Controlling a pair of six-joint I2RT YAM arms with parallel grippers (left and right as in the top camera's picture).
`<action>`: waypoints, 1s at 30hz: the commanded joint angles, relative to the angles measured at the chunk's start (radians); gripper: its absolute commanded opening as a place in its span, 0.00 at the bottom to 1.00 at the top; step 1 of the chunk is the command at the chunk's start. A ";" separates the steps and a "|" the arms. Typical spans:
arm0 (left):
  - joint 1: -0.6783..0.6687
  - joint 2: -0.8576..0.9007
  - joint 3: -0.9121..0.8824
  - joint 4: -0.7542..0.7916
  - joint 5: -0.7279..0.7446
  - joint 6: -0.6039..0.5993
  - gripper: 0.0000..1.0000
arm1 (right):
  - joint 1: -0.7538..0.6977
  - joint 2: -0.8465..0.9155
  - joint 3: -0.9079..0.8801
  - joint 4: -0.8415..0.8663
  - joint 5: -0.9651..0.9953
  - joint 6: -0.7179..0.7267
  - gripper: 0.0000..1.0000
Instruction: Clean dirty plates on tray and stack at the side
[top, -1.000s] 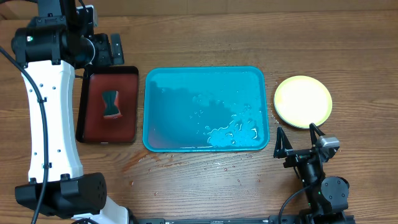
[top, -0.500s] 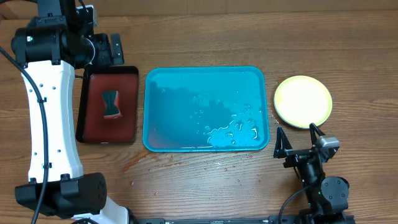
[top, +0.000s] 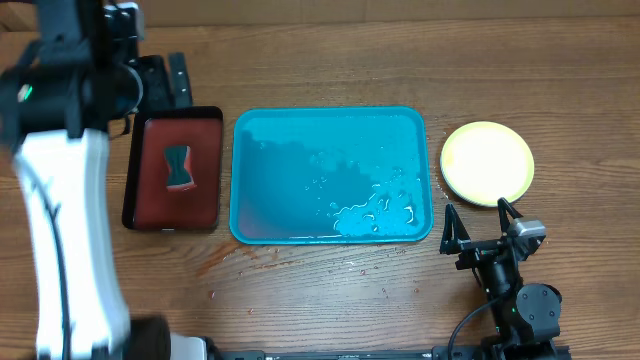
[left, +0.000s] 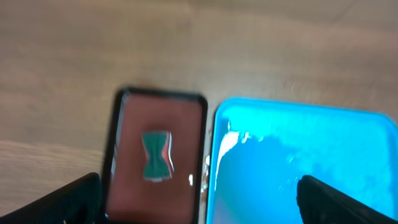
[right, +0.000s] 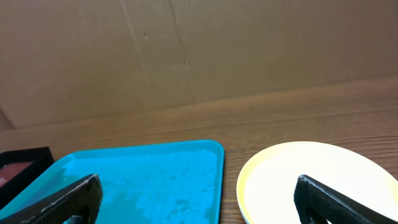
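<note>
The turquoise tray (top: 270, 200) lies mid-table with no plate on it, only water drops near its front right corner; it also fills the right half of the left wrist view (left: 348, 137) and the lower left of the right wrist view (right: 137, 174). A pale yellow-green plate (top: 487, 162) rests on the table to the tray's right, shown too as the plate (right: 311, 180) in the right wrist view; I cannot tell whether others lie under it. My left gripper (top: 168, 80) hangs open above the far left. My right gripper (top: 476, 215) stands open just in front of the plate, holding nothing.
A black-rimmed dark red tray (top: 150, 200) left of the turquoise one holds a green sponge (top: 180, 167). Water spots dot the wood by the tray's front edge (top: 300, 250). A cardboard wall (right: 186, 50) stands behind the table.
My left arm has swung to the left and shows blurred; its gripper sits slightly farther back. The right arm, tray and plate have not moved.
</note>
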 joint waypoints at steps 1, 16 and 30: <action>-0.013 -0.186 -0.036 0.043 -0.034 0.017 1.00 | 0.001 -0.012 -0.011 0.009 0.010 -0.004 1.00; -0.014 -1.061 -1.179 0.861 0.074 0.074 1.00 | 0.001 -0.012 -0.011 0.008 0.010 -0.004 1.00; -0.015 -1.521 -1.862 1.259 0.064 0.183 1.00 | 0.001 -0.012 -0.011 0.009 0.010 -0.004 1.00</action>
